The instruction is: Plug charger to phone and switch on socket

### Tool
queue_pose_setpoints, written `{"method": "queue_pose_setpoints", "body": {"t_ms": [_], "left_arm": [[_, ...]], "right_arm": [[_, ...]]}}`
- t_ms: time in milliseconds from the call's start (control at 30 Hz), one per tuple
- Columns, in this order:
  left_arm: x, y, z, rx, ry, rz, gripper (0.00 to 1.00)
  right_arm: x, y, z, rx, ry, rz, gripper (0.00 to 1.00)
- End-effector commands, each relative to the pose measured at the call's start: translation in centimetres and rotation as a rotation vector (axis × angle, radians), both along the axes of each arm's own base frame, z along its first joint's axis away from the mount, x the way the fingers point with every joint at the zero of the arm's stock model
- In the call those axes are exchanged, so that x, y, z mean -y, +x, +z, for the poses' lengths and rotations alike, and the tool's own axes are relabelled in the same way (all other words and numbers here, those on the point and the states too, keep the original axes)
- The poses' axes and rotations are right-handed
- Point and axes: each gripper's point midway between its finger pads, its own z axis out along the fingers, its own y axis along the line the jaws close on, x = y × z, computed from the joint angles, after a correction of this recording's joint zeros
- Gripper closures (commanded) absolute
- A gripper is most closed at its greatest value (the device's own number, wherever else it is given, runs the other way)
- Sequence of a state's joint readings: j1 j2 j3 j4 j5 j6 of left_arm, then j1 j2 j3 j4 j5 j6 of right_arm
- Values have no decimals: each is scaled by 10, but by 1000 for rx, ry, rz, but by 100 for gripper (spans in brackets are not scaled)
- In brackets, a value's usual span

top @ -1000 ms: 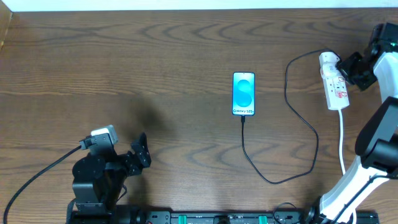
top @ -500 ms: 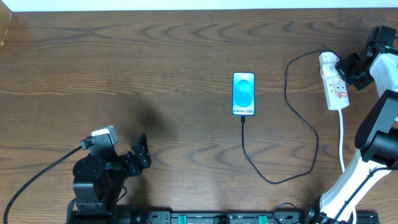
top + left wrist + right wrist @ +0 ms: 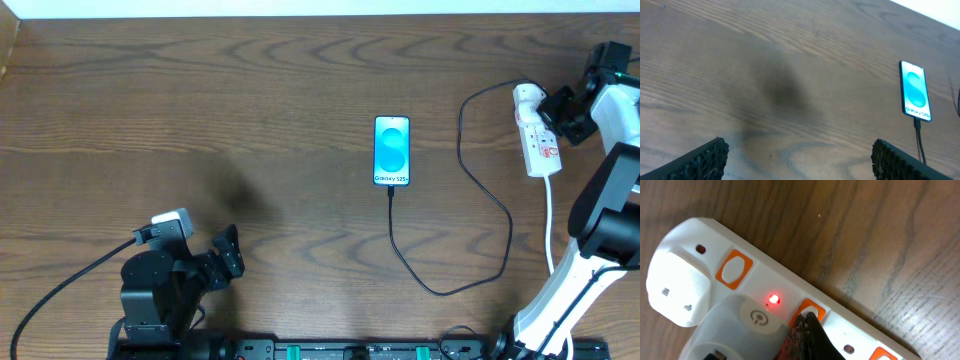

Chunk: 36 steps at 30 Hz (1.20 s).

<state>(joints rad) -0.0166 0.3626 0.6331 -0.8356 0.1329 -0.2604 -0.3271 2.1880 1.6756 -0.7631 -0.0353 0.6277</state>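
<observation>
my right gripper (image 3: 807,326) has its fingers pinched together into one dark tip, holding nothing, and that tip rests on an orange switch (image 3: 811,305) of the socket (image 3: 540,135). a red light (image 3: 773,299) glows just beside it, so i judge the switch is on. the socket lies at the right edge of the table (image 3: 200,120), its long axis running far to near. i reach it from its right side, near the far end where the white adapter (image 3: 527,97) sits. the charger (image 3: 391,212) loops from there to the phone (image 3: 392,150) at the middle, its tip at the phone's near edge, seemingly seated. my left gripper (image 3: 228,255) hangs open and empty, well apart at the near left, so any further press belongs to the right arm.
</observation>
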Motion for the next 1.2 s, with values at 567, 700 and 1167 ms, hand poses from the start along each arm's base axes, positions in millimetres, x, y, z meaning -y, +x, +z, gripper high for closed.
{"method": "queue_pose_setpoints", "body": {"t_ms": [567,700,1167], "left_arm": [[2,-5,0,-10,5,-18,8],[2,-6,4,16,6,-18,8],[0,-26,39,247,66,-45,8]], "right_arm": [[-19,-18,114,74,-186,151,99],[-15,-29,191,228,-287,166,99],[-61,-100,434,925,-470,161,99]]}}
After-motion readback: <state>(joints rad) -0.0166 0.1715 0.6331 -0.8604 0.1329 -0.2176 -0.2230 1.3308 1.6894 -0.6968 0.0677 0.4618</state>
